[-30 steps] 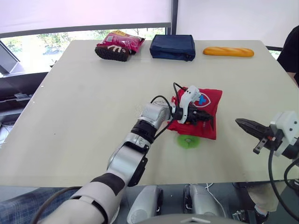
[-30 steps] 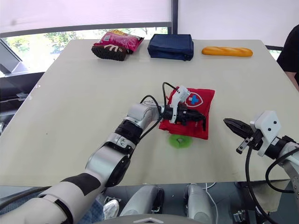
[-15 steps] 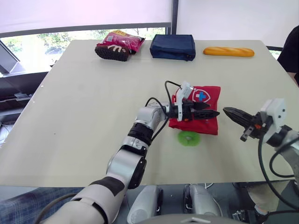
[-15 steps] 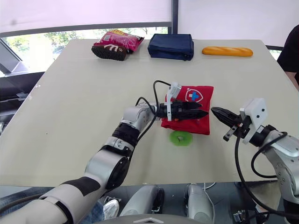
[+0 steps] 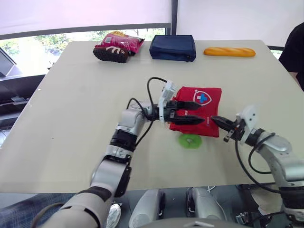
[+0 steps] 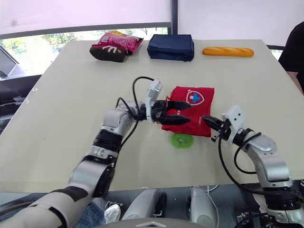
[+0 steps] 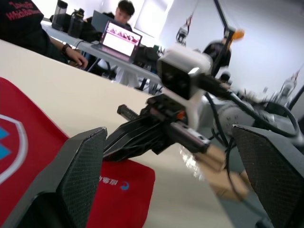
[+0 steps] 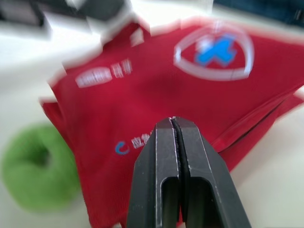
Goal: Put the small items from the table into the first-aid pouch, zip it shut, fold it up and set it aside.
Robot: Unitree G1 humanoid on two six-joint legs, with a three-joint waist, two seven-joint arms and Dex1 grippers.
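Note:
The red first-aid pouch lies flat at the table's middle, blue cross badge up. My left gripper hovers over its left half, open, with nothing between the fingers. My right gripper is shut and empty, its tip at the pouch's near right edge; the right wrist view shows its fingers pressed together over the red fabric. A green ring-shaped item lies on the table just in front of the pouch, and is also visible as a green roll.
Along the far edge lie a pink snack bag, a navy pouch and a baguette. A person in black stands at the far right. The table's near edge runs close below the arms.
My left gripper has drawn back to the left over the pouch and spread its fingers. My right gripper has moved left, up to the pouch's near right edge.

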